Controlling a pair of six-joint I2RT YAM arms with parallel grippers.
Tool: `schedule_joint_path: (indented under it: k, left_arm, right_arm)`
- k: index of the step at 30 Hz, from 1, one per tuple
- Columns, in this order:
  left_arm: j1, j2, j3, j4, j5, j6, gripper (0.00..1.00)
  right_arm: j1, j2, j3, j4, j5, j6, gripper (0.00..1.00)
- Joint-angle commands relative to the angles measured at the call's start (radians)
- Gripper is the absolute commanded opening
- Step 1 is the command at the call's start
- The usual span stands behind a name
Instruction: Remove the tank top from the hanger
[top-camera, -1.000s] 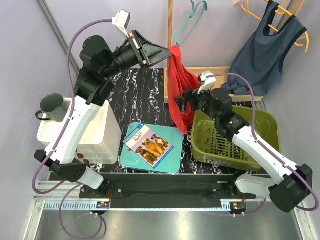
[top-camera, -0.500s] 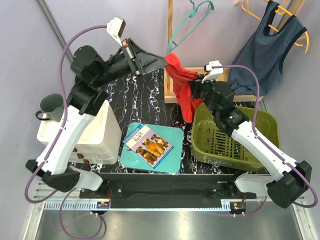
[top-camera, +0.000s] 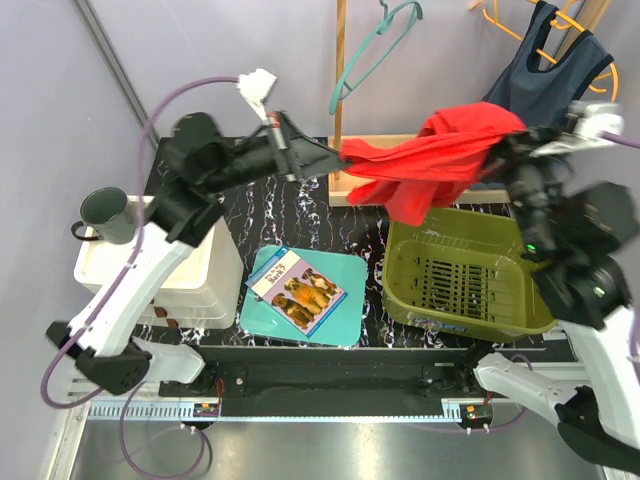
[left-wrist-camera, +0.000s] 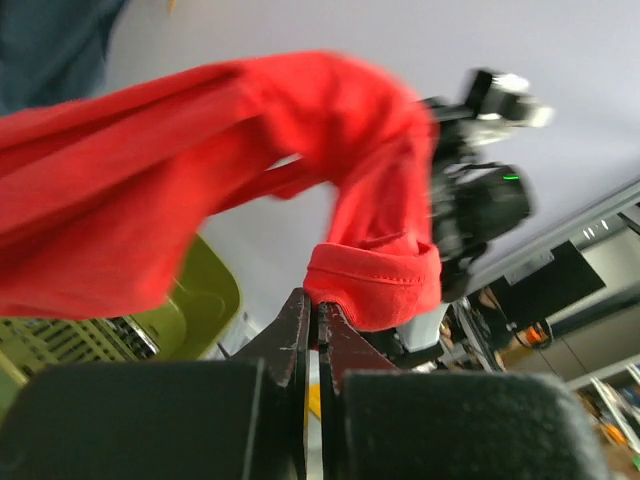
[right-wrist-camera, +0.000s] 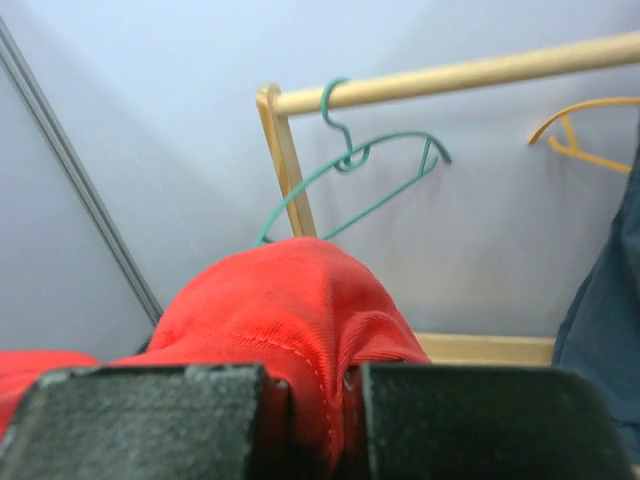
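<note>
The red tank top (top-camera: 430, 160) hangs stretched in the air between both grippers, above the green basket. My left gripper (top-camera: 340, 155) is shut on its left hem, seen close up as a red fold (left-wrist-camera: 372, 285) pinched at the fingertips (left-wrist-camera: 318, 300). My right gripper (top-camera: 515, 135) is shut on the right end of the top, where cloth (right-wrist-camera: 290, 300) bunches between the fingers (right-wrist-camera: 320, 385). The teal hanger (top-camera: 375, 45) hangs bare on the wooden rail (right-wrist-camera: 450, 75), apart from the red top.
A navy tank top (top-camera: 540, 100) hangs on an orange hanger (top-camera: 500, 20) at the back right. The green basket (top-camera: 470, 275) sits below the red top. A book on a teal board (top-camera: 300, 290) lies mid-table. A white box (top-camera: 190, 260) with a dark mug (top-camera: 105, 215) stands left.
My right gripper closed on the red top and rose up and to the right, pulling the cloth out from a hanging bundle into a stretched band. The left gripper kept its hold and shifted a little toward the front and down.
</note>
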Motion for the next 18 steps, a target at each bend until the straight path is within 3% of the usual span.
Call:
schedule_joint_path:
  k: [1, 5, 11, 18]
  left_arm:
    - [-0.098, 0.125, 0.060, 0.006, 0.015, 0.044, 0.00]
    - [-0.184, 0.234, 0.127, 0.005, 0.008, 0.041, 0.00]
    - [-0.224, 0.323, 0.140, 0.005, 0.003, 0.052, 0.00]
    - [-0.245, 0.383, 0.141, 0.005, 0.000, 0.044, 0.00]
  right_arm:
    - [0.005, -0.051, 0.141, -0.164, 0.063, 0.009, 0.00]
    - [0.005, -0.080, 0.205, -0.267, 0.097, 0.003, 0.00]
    - [0.005, -0.149, 0.192, -0.354, 0.205, -0.014, 0.00]
    - [0.007, -0.145, 0.287, -0.397, 0.348, -0.166, 0.00]
